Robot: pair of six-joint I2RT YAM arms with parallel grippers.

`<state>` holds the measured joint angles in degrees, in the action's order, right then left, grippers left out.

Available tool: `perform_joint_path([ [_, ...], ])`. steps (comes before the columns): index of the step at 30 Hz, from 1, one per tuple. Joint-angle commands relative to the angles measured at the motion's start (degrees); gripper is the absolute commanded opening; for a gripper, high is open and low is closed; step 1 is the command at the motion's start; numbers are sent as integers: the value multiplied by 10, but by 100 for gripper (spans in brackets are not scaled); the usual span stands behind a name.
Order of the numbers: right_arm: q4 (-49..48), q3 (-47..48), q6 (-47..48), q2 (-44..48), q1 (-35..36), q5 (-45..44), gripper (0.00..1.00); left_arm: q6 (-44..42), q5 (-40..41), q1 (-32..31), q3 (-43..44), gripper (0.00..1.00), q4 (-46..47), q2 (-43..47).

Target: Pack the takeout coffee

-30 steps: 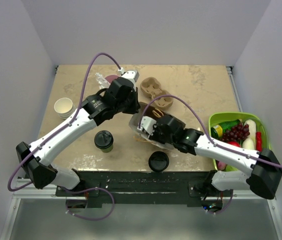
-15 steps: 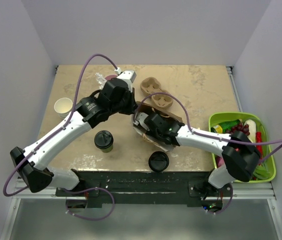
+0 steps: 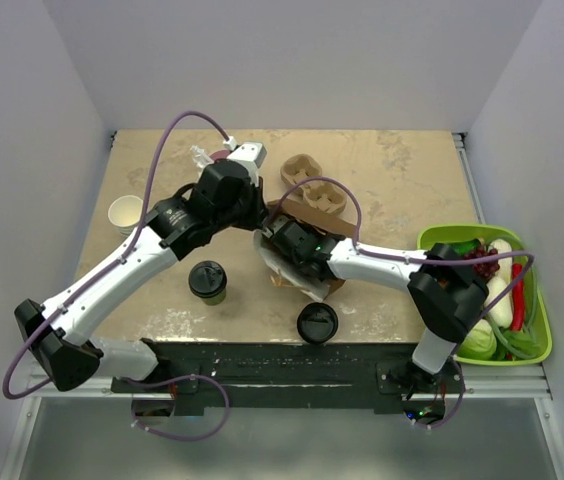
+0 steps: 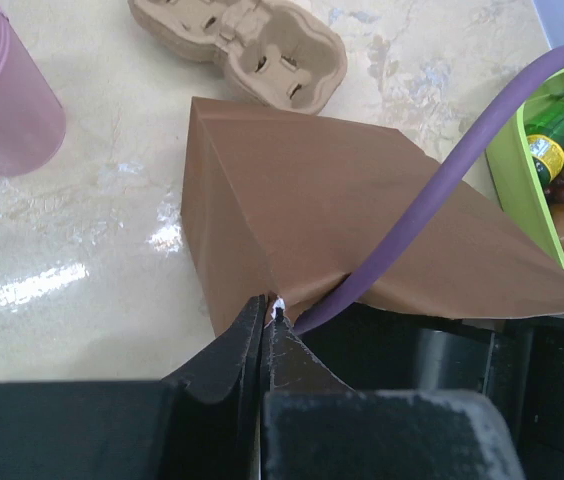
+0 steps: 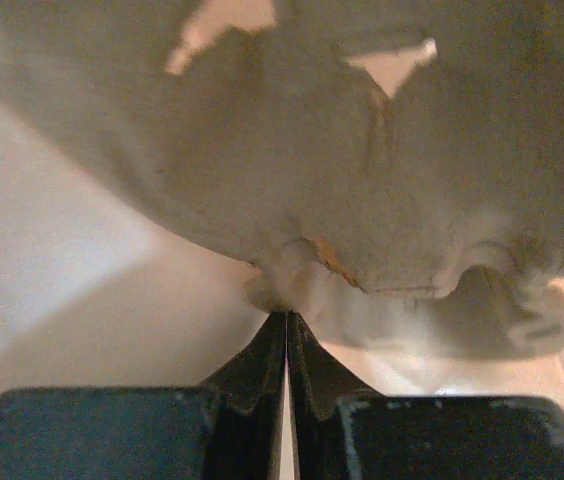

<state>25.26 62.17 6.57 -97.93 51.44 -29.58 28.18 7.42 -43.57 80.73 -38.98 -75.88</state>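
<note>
Coffee cup [image 3: 207, 281] with black lid stands on the table [image 3: 402, 170], lower left of centre in the top view, apart from the brown paper bag [image 4: 342, 210]. Left fingers [image 4: 232, 350] press together on the bag's near corner; right fingers [image 5: 252, 365] are shut inside the bag.

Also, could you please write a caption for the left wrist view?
Left claw pinching an edge of the brown paper bag, pink tumbler and cup carrier beyond.
</note>
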Motion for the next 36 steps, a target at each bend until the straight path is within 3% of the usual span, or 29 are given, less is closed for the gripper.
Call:
perform_joint_path([
  [1,31,35,-83,-35,-5,-79,8,18,-106,-25,-11,0,51,37],
  [3,30,37,-83,-18,-3,-86,9,20,-78,-26,-24,0,49,35],
  [6,9,29,-68,18,7,-66,18,32,-37,-25,-37,0,49,34],
  [13,-50,-32,23,206,16,163,48,64,15,-26,-58,0,57,47],
  [17,-78,-68,40,298,16,258,57,69,22,-25,-65,0,56,47],
  [24,-89,-73,51,390,16,312,64,66,19,-26,-68,0,56,47],
  [31,-47,-46,42,374,16,316,65,57,-5,-25,-66,0,61,41],
  [36,-72,7,-48,397,16,260,68,51,-3,-25,-53,0,56,43],
])
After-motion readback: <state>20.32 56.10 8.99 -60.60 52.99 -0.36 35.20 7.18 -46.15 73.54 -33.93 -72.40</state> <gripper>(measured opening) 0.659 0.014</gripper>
